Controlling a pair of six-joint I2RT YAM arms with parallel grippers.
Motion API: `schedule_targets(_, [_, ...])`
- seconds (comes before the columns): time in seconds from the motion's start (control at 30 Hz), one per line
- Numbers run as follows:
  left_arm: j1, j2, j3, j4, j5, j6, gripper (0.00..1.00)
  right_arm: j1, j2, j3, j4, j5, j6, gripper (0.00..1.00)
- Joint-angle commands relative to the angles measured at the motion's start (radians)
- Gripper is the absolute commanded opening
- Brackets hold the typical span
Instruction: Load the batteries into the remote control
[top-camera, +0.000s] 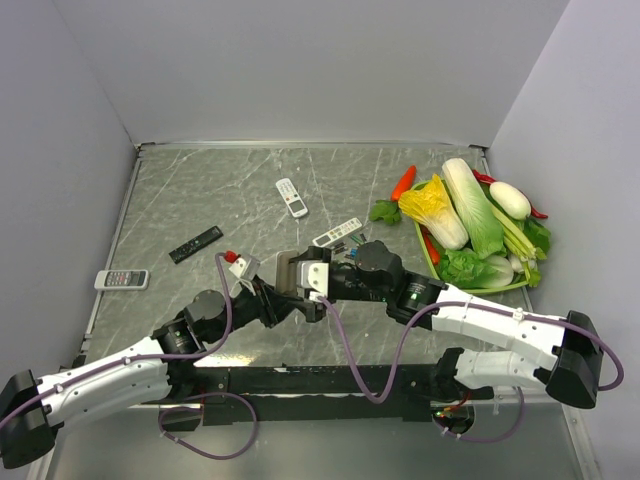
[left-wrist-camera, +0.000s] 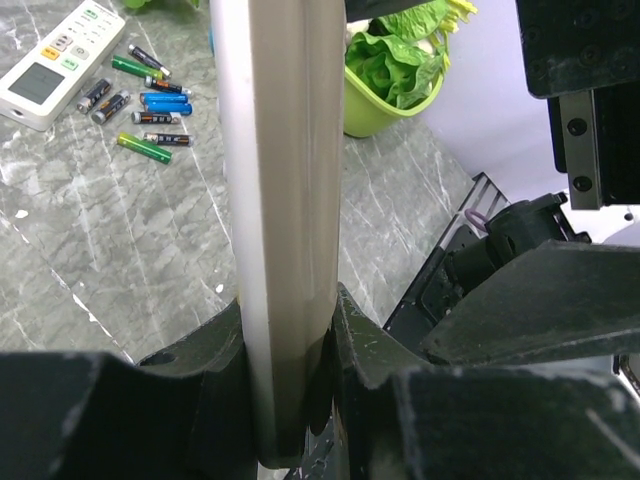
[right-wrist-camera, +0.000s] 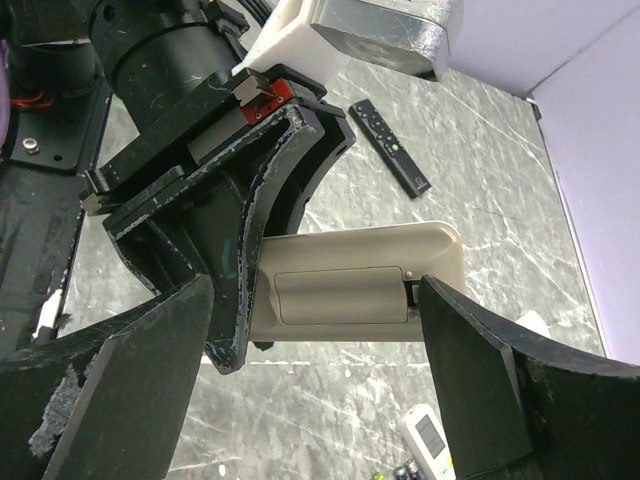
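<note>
The table (top-camera: 180, 200) is dark grey like stone, with thin white lines running across it. Plain pale walls (top-camera: 300, 70) stand around it on three sides. The light is soft.

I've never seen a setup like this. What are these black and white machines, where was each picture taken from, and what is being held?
These are two robot arms bolted to a marble-patterned table. The wide picture looks down from above. The other two come from a small camera on each wrist. The left hand grips the remote control, its beige back showing with the battery cover in place. The right hand is open, facing that back. The batteries lie loose on the table beside a white remote. A black remote and a green basket of vegetables sit there too.
</note>
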Motion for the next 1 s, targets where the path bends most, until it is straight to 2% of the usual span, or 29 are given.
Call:
schedule_targets(0.0, [-0.006,-0.018,0.071,0.137,0.071,0.034,0.01,0.009,0.018,-0.030,-0.004,0.065,0.025,0.92])
schedule_targets(0.1, [-0.006,-0.019,0.071,0.134,0.074,0.040,0.01,0.006,0.033,0.005,-0.071,0.033,0.010,0.91])
schedule_targets(0.2, [-0.006,-0.021,0.074,0.125,0.063,0.047,0.01,0.006,0.069,0.051,-0.174,-0.069,-0.007,0.88])
schedule_targets(0.3, [-0.006,-0.022,0.075,0.111,0.025,0.049,0.01,0.013,0.092,0.077,-0.243,-0.145,-0.011,0.79])
schedule_targets(0.47, [-0.006,-0.030,0.081,0.094,0.005,0.060,0.01,0.032,0.104,0.083,-0.292,-0.159,-0.010,0.62])
schedule_targets(0.53, [-0.002,-0.027,0.086,0.082,-0.024,0.067,0.01,0.033,0.099,0.079,-0.291,-0.145,-0.007,0.61])
schedule_targets(0.73, [0.003,0.008,0.092,0.037,-0.058,0.041,0.01,0.038,-0.048,-0.007,-0.119,-0.001,0.027,0.63])
schedule_targets(0.77, [0.003,0.019,0.092,0.031,-0.060,0.035,0.01,0.036,-0.069,-0.024,-0.102,0.025,0.021,0.69])
schedule_targets(0.97, [0.003,0.051,0.107,0.010,-0.041,0.037,0.01,0.039,-0.155,-0.058,0.001,0.159,-0.045,0.88])
